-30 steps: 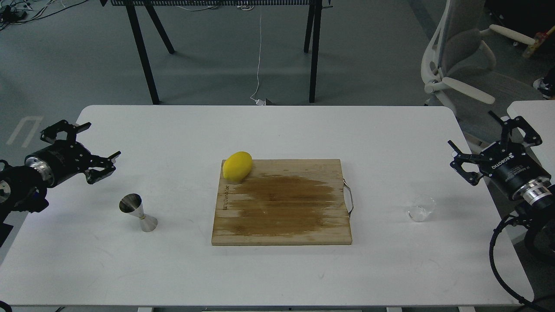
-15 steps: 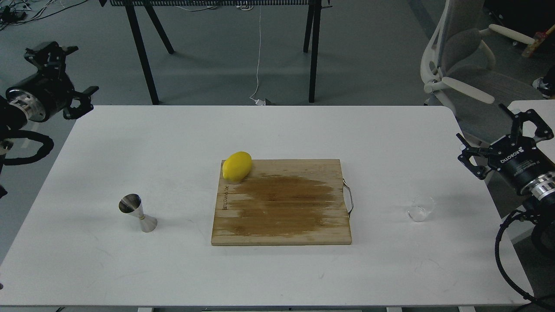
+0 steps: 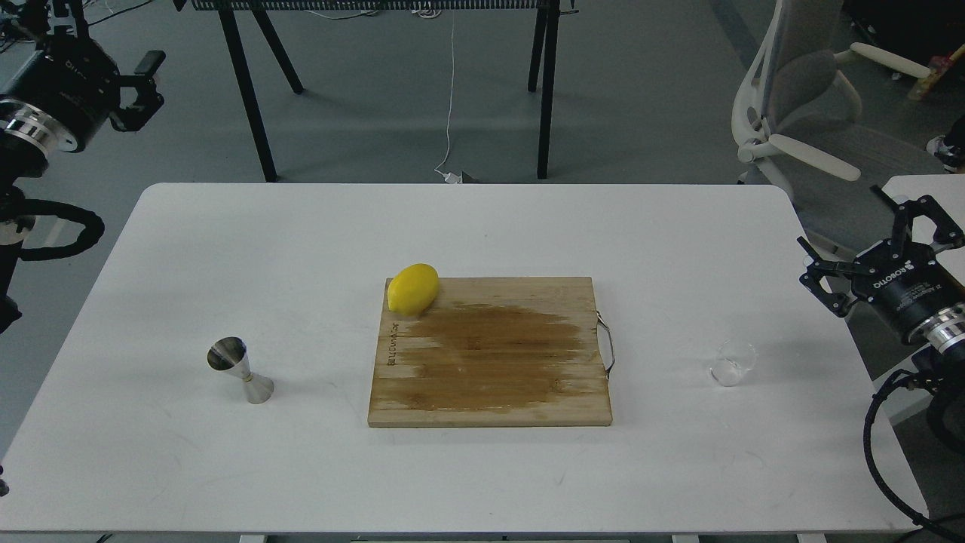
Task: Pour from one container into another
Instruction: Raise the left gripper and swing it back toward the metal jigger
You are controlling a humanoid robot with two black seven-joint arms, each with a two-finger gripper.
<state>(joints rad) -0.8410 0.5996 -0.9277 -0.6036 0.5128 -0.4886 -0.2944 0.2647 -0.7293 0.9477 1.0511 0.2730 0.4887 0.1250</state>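
Note:
A small clear glass cup (image 3: 733, 363) stands upright on the white table (image 3: 301, 226), right of the cutting board. The steel hourglass jigger (image 3: 241, 369) stands upright on the table's left side. My right gripper (image 3: 874, 243) hovers open at the table's right edge, above and to the right of the cup, holding nothing. My left gripper (image 3: 98, 41) is raised high at the top left, beyond the table's far left corner and far from the jigger; its fingers are spread open and empty, one partly cut off by the frame edge.
A wooden cutting board (image 3: 490, 351) with a dark wet patch and a metal handle lies mid-table. A yellow lemon (image 3: 412, 288) rests on its far left corner. A white office chair (image 3: 807, 98) stands at the back right, and black table legs (image 3: 252, 98) behind.
My left arm rose from over the table's left edge up and back to the top left corner. My right gripper drew back slightly to the right, away from the cup. Objects stayed put.

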